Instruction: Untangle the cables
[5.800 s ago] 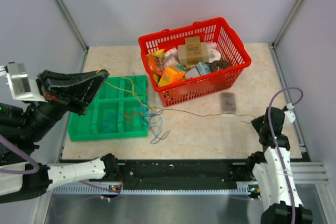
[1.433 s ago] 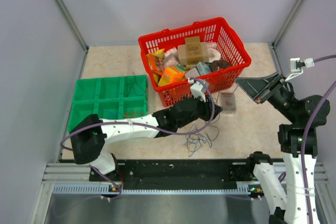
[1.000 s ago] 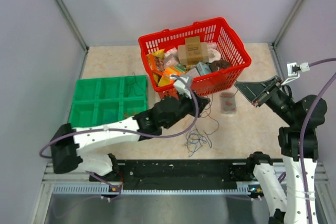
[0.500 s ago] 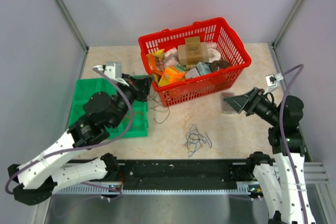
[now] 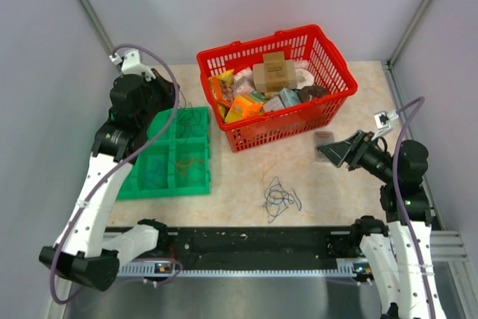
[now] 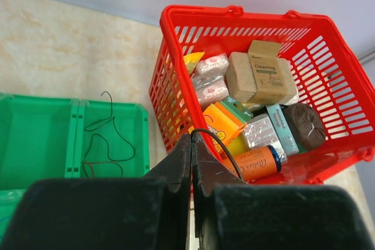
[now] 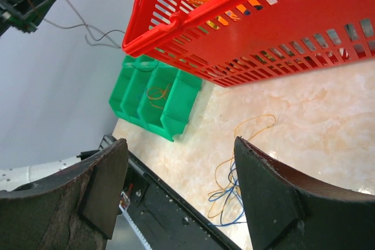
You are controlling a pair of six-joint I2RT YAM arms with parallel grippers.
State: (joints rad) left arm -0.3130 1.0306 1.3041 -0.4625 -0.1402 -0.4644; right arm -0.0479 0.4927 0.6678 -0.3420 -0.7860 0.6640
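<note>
A loose tangle of thin cables (image 5: 278, 199), blue and orange among them (image 7: 233, 198), lies on the table in front of the red basket (image 5: 323, 41). My left gripper (image 5: 170, 99) is raised at the back left above the green tray (image 5: 160, 188). It is shut on a single black cable (image 6: 218, 143) that arcs out from its tip (image 6: 192, 139). The right wrist view shows that cable (image 7: 88, 30) trailing from the left gripper (image 7: 26, 1). My right gripper (image 5: 331, 152) hovers open and holds nothing (image 7: 181, 165), to the right of the tangle.
The green tray (image 6: 35, 139) holds separate strands: a black one (image 5: 190, 120), an orange one (image 5: 190, 162) and a blue one (image 5: 153, 175). The red basket (image 6: 234, 12) is full of packaged goods. A small packet (image 5: 323, 138) lies by the right gripper.
My left arm swung from the table's middle up to the back left, drawing the black cable out of the tangle. My right gripper came down toward the table and opened.
</note>
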